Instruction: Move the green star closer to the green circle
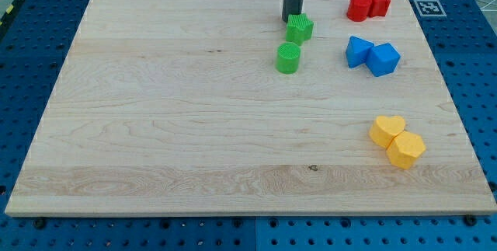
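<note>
The green star (300,29) lies near the view's top, just right of centre on the wooden board (155,127). The green circle (288,57) stands just below it and slightly left, a narrow gap apart. My tip (293,19) comes down from the view's top and rests against the star's upper left side, on the side away from the circle.
Two red blocks (368,5) sit together at the top right. Two blue blocks (373,55) sit below them, right of the green pair. Two yellow blocks (397,140), a heart and a hexagon, lie at the lower right. A marker tag (428,7) is off the board's top right corner.
</note>
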